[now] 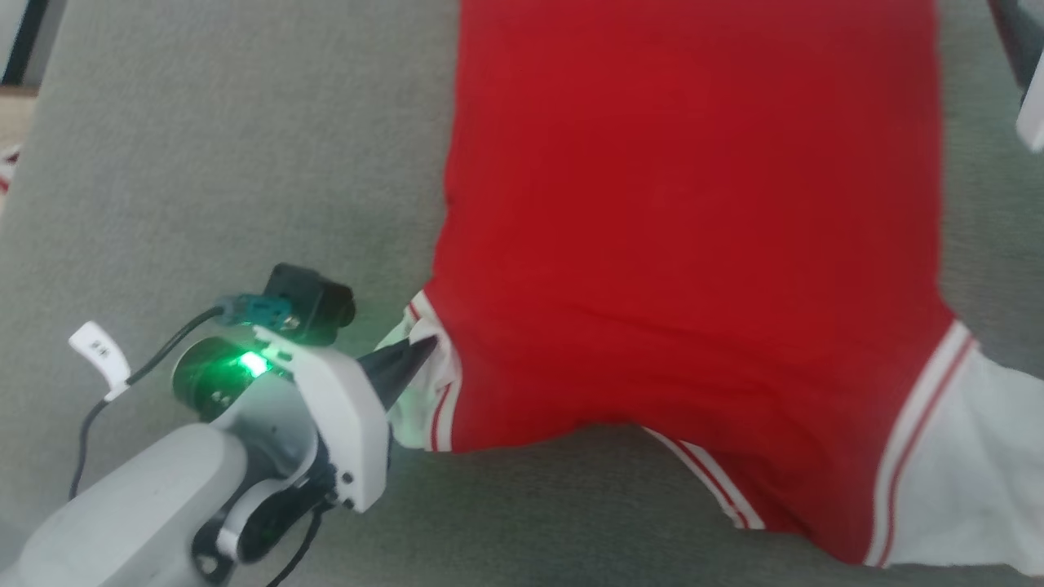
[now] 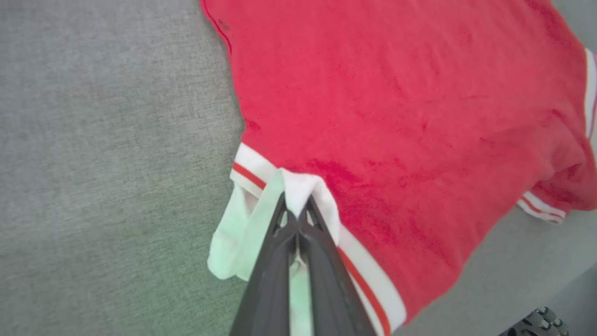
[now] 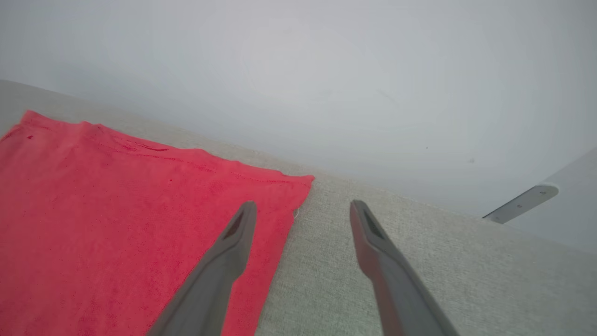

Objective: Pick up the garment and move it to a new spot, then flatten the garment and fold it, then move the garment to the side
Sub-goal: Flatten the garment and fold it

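Note:
The garment (image 1: pixel 693 228), a red jersey shirt with white sleeves and striped trim, lies spread flat on a grey fabric surface (image 1: pixel 204 179). My left gripper (image 1: pixel 424 349) is shut on the white left sleeve; in the left wrist view the dark fingers pinch a fold of that sleeve (image 2: pixel 298 189) next to the striped seam. The other white sleeve (image 1: pixel 971 456) lies at the lower right. In the right wrist view my right gripper (image 3: pixel 302 207) stands open, nothing between its fingers, just above the far hem corner of the garment (image 3: pixel 116 224).
The grey fabric surface (image 3: pixel 396 261) runs on past the shirt's hem to a pale wall (image 3: pixel 326 70). At the top right corner of the head view a dark and white piece of an arm (image 1: pixel 1028 73) shows. A wooden strip (image 1: pixel 15 106) lies at the far left edge.

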Robot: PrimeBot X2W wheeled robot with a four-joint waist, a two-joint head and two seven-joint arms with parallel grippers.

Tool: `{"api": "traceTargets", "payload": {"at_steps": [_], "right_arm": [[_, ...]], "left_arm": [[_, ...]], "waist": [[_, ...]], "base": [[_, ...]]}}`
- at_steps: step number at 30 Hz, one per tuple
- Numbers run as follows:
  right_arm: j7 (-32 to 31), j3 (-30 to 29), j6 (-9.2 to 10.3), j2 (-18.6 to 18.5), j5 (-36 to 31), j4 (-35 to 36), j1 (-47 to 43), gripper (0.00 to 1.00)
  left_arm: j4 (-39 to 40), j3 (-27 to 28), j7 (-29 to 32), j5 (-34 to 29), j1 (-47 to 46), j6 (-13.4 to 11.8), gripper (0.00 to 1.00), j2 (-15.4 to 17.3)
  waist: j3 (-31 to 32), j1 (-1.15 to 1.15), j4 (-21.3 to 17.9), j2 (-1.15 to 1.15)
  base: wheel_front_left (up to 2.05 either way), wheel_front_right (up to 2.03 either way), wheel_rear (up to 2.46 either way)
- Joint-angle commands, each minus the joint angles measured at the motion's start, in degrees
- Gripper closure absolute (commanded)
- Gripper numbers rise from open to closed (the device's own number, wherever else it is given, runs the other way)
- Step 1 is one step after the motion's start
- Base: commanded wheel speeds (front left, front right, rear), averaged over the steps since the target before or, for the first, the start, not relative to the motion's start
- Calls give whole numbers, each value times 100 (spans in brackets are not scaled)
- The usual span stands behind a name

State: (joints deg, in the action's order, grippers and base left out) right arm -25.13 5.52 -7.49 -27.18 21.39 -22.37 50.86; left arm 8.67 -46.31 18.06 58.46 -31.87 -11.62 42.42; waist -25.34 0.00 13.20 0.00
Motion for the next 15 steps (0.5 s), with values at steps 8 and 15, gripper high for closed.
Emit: {"api": "traceTargets", "payload": {"at_steps": [8, 15], "right_arm": [[-723, 31, 4, 212, -510, -2258, 1467, 0], [-1930, 31, 0, 311, -686, -3802, 1845, 13]], "left_arm": [[-374, -117, -136, -190, -474, 335, 100, -459], [-730, -188, -246, -166, -575, 518, 100, -708]], "waist": [[-638, 0, 666, 0], [-765, 0, 820, 0]], "base": [[0, 0, 0], [0, 0, 0]]}}
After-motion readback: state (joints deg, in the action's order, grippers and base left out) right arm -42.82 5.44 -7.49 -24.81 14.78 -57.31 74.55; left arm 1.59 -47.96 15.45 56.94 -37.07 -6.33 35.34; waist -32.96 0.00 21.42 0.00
